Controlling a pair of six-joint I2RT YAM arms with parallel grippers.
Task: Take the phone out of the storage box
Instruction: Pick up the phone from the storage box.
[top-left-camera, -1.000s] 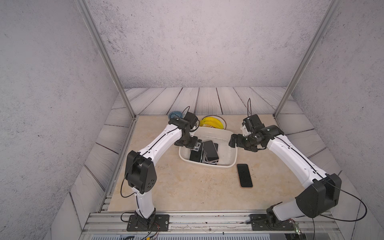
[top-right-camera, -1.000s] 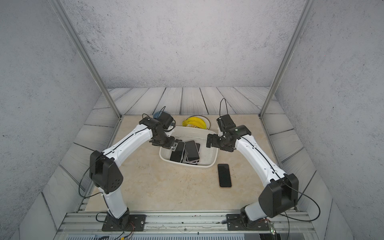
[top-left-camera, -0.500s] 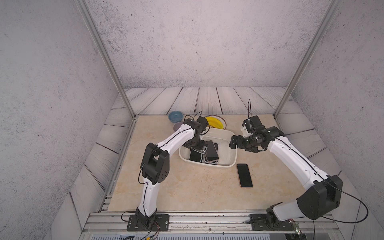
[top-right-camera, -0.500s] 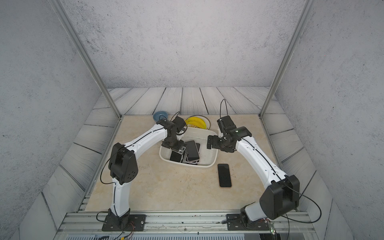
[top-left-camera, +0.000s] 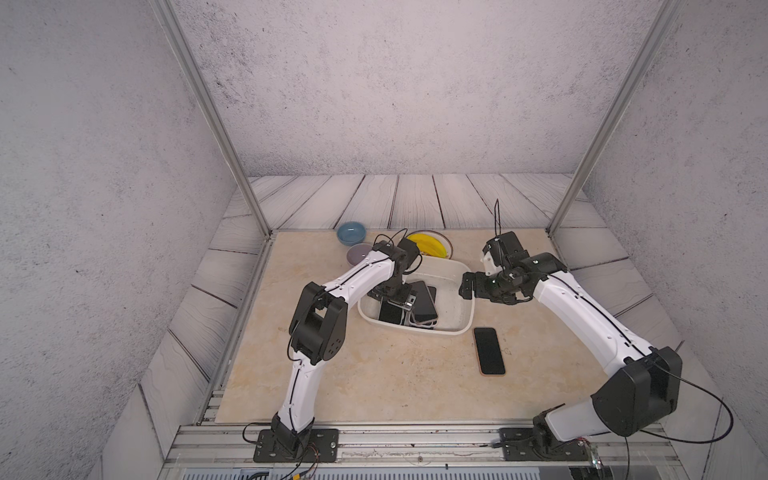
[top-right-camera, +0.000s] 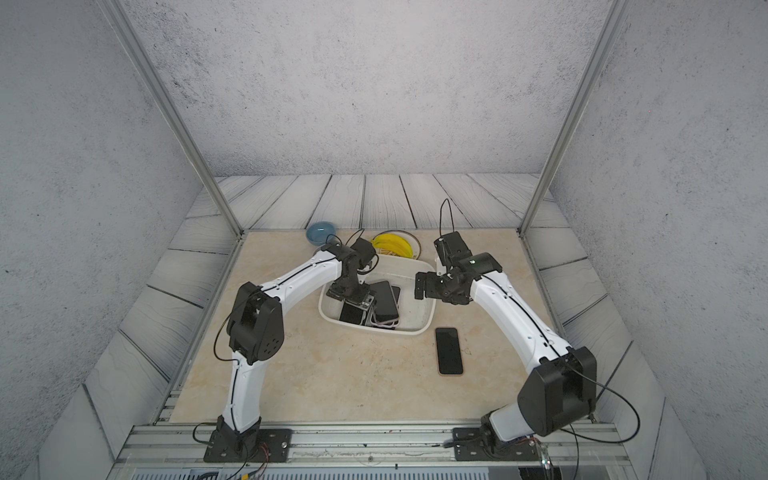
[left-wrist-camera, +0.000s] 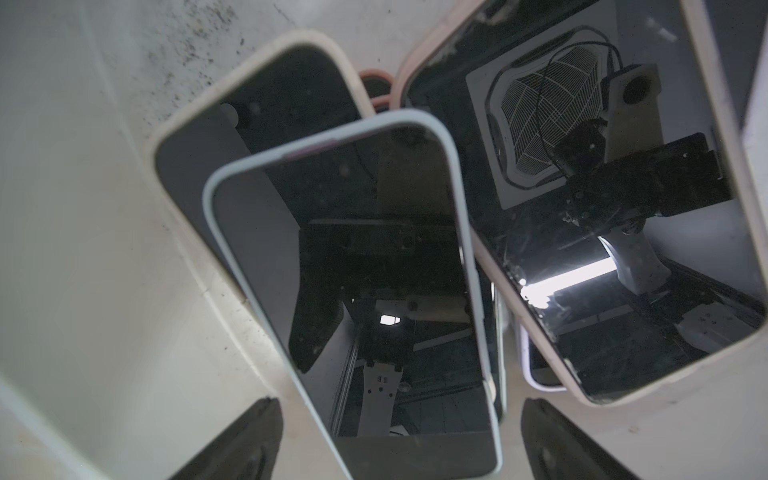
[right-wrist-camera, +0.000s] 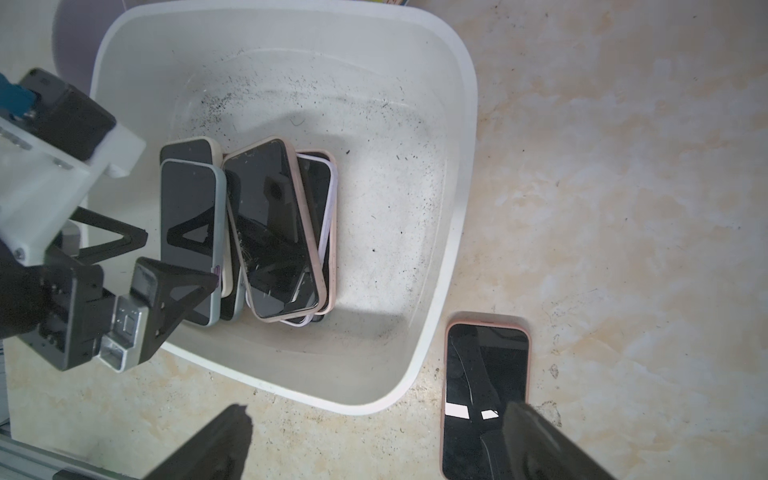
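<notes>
In both top views the large white rounded plastic storage box (top-left-camera: 453, 307) (top-right-camera: 415, 309) sits mid-frame, a pile of dark-screened phones (right-wrist-camera: 274, 232) in its left half. The left gripper (left-wrist-camera: 395, 444), jaws spread, straddles the pale-blue-cased phone (left-wrist-camera: 374, 291) without touching. The right gripper (top-left-camera: 467, 286), also spread and empty, hovers by the box's right rim; a pink-cased phone (top-left-camera: 489, 351) lies outside.

storage box (right-wrist-camera: 465, 124): phones (right-wrist-camera: 270, 232) heaped inside | left gripper (right-wrist-camera: 178, 257): spread wide above them | pink-cased phone (right-wrist-camera: 486, 374): on counter (right-wrist-camera: 623, 166), beside box corner
</notes>
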